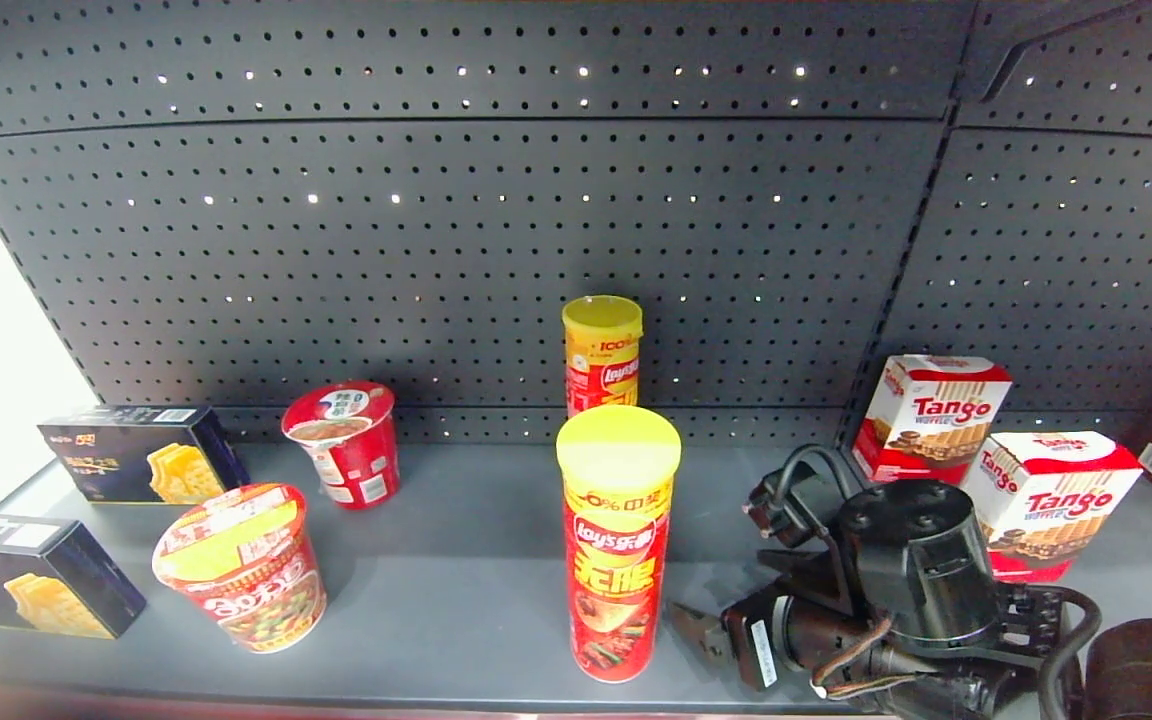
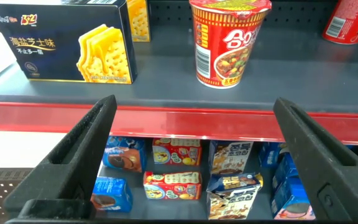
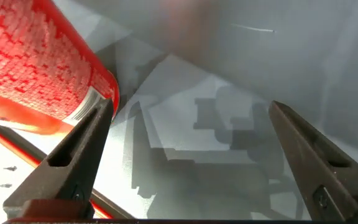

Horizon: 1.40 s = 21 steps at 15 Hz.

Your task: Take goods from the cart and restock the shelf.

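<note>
My right hand [image 3: 188, 165] lies in the lower right of the head view, low over the shelf [image 1: 456, 600]. It is spread wide with nothing in it, and one finger [image 3: 73, 162] sits just beside the base of the front chip can [image 1: 618, 545]. That can stands at bottom centre, near the shelf's front edge. The rear chip can [image 1: 602, 352] stands behind it, against the pegboard [image 1: 436, 250]. Bare shelf runs between the cans and the cups to their left, and a narrower strip lies right of the rear can.

My left hand [image 2: 191, 162] hangs in front of the shelf's red lip [image 2: 179, 121], wide open and empty.

Counted, everything comes in twos:
- Two chip cans.
- Two noodle cups — the front cup [image 1: 241, 565] at lower left, the rear cup [image 1: 343, 443] farther back.
- Two dark boxes at the left edge, the rear cracker box [image 1: 141, 452] and the front cracker box [image 1: 31, 572].
- Two on the right, the rear wafer box [image 1: 931, 412] and the front wafer box [image 1: 1051, 500], close behind my right hand.
</note>
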Available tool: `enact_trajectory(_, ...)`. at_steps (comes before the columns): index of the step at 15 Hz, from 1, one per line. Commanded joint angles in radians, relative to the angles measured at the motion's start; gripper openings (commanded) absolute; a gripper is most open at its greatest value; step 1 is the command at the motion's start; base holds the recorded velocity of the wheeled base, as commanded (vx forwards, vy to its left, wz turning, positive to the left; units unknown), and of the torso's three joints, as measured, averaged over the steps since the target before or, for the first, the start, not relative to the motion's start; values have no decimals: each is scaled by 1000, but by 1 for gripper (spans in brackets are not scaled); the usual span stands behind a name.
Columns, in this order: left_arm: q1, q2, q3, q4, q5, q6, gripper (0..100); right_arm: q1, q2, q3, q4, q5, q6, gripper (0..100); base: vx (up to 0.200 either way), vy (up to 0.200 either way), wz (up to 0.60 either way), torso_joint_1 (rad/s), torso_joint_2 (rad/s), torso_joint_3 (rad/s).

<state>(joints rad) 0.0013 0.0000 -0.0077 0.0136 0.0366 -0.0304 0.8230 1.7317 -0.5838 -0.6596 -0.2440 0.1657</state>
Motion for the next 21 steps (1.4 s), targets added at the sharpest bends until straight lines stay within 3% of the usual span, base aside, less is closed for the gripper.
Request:
enact_trajectory(1, 0, 2, 0, 0, 0, -2, 100, -16, -15, -1, -28, 8, -8, 100, 0, 0, 0, 0, 0, 0)
enact_trajectory(9, 0, 2, 0, 0, 0, 0, 100, -38, 0, -1, -31, 74, -83, 100, 0, 0, 0, 0, 0, 0)
enact_trajectory(21, 0, 2, 0, 0, 0, 0, 100, -2, 25, -25, -32, 74, -88, 100, 0, 0, 0, 0, 0, 0)
